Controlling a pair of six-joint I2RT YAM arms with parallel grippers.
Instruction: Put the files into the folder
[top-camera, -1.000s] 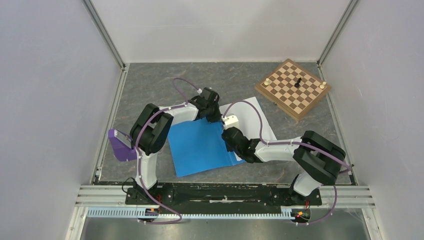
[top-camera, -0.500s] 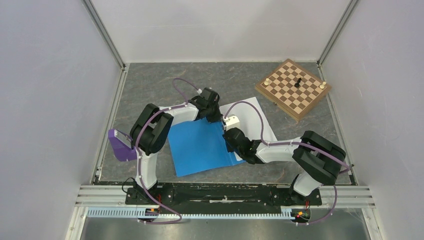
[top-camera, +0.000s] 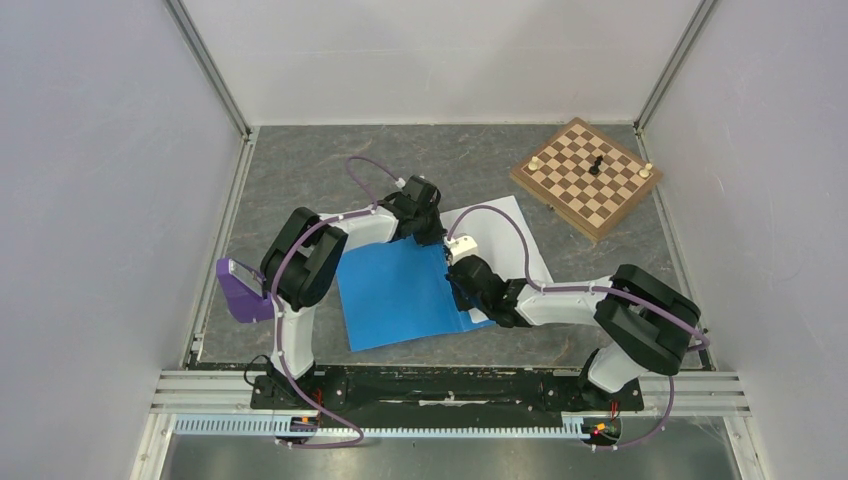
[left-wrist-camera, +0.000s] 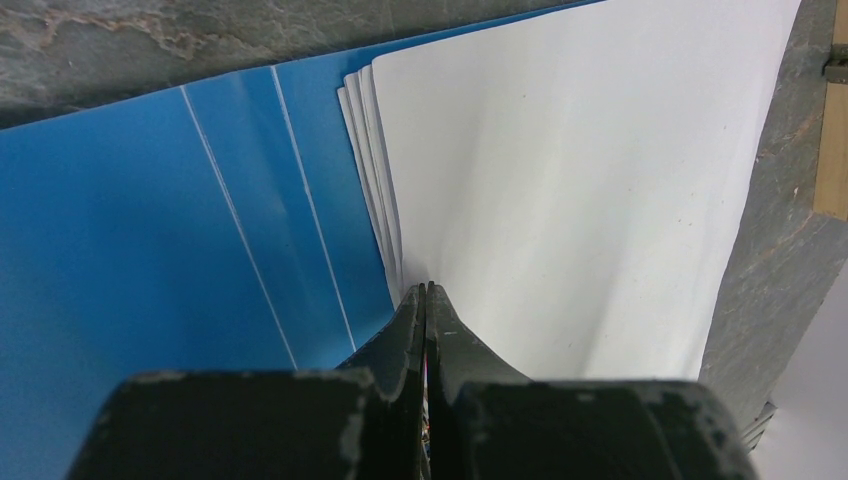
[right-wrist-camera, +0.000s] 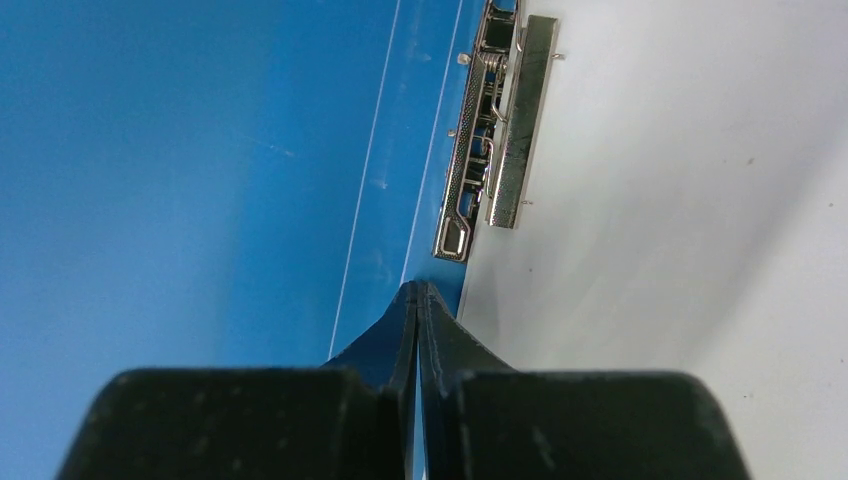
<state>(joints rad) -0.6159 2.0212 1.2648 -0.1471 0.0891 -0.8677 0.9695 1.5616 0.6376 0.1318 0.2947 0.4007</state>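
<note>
The blue folder lies open and flat mid-table. The files, a stack of white sheets, lie on its right half and stick out past it to the right. My left gripper is shut, its tips at the far end of the fold, where the fanned edge of the files meets the blue folder cover. My right gripper is shut, its tips on the folder beside the files, just short of the metal clip. Neither visibly holds anything.
A wooden chessboard with a few pieces sits at the back right, close to the right wall. A purple block lies at the table's left edge beside the left arm. White walls close in three sides.
The right arm's elbow has swung slightly right and toward the near edge, and its wrist has edged toward the fold. The left arm looks unmoved; the folder and files have turned slightly clockwise.
</note>
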